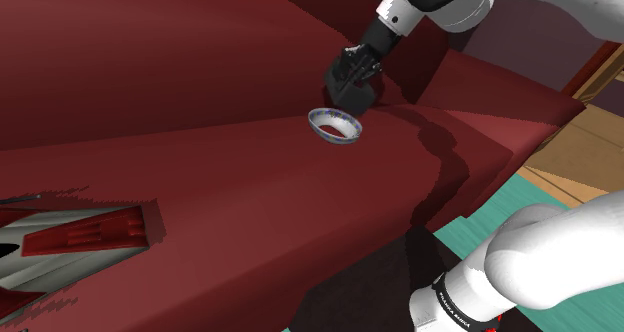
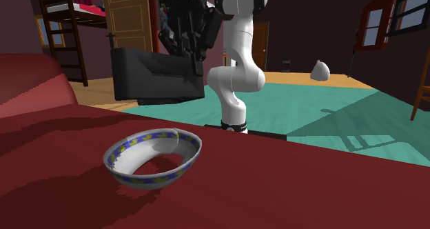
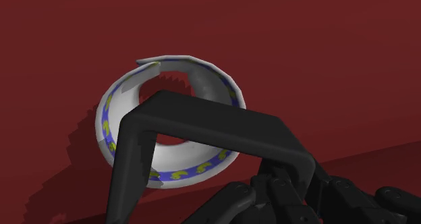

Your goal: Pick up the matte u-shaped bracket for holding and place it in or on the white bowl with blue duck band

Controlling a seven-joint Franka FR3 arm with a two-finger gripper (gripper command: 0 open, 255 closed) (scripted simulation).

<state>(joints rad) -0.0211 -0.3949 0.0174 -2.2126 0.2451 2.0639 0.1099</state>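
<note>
Bracket (image 2: 155, 76), matte black and u-shaped, hangs in the air at the upper left of the second exterior view. The fingers (image 2: 187, 34) of the black gripper (image 2: 195, 58) are clamped on it near its right edge. Below it, at the lower left, a white bowl (image 2: 127, 152) with a blue band and yellow marks sits on a dark red surface (image 2: 310, 186). In the wrist view the bracket arches over the bowl without touching it.
</note>
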